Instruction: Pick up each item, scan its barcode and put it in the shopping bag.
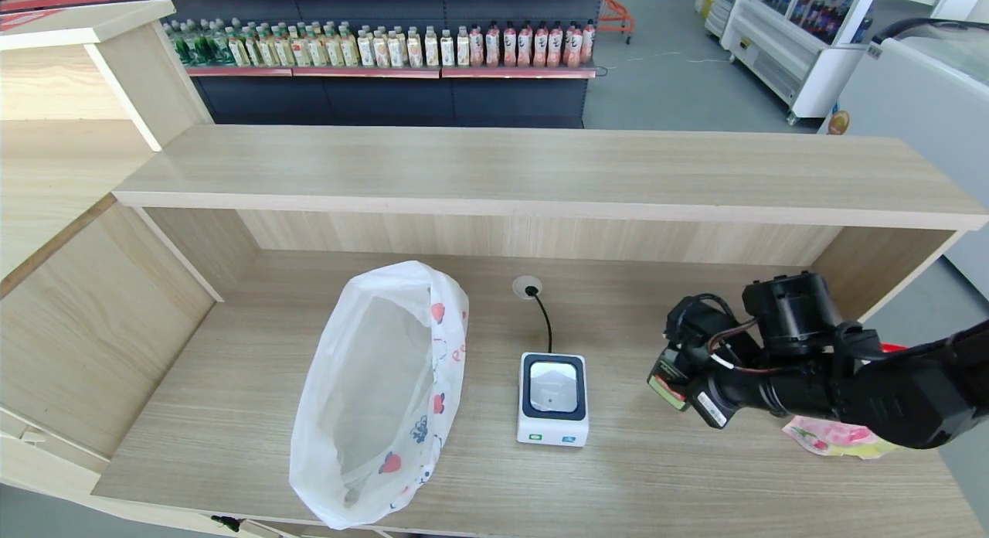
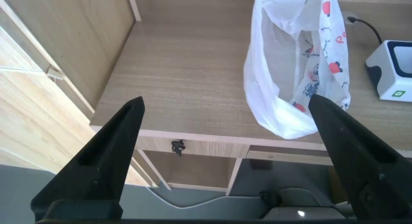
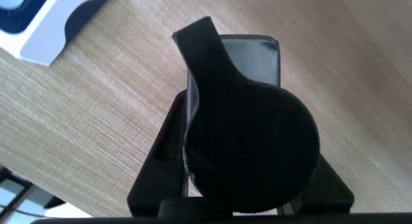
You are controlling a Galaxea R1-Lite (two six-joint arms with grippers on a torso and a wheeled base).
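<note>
Head view: the shopping bag (image 1: 378,391), white plastic with small red and dark prints, lies on the counter (image 1: 232,414) with its mouth gaping toward the near edge. The scanner (image 1: 552,399), a white box with a dark-framed window facing up, stands just beside the bag on its right, apart from it. A black cable (image 1: 543,318) runs from the scanner to a round grommet (image 1: 528,287) near the counter's back wall. The right gripper (image 1: 680,383) hangs over the counter to the right of the scanner, apart from it, with its fingers pressed onto a dark item (image 1: 666,385) that bears a green-and-red label. In the right wrist view the dark item shows as a black rounded body between the fingers, with wood grain below it and a corner of the scanner at the frame edge. A pink and yellow packet (image 1: 834,437) lies on the counter under the right arm, partly hidden by it. In the left wrist view the left gripper (image 2: 225,105) has its fingers (image 2: 103,159) spread wide with nothing between them, positioned off the counter's near edge, with the bag ahead of it. A shelf of bottles (image 1: 386,47) stands in the room beyond the counter.
</note>
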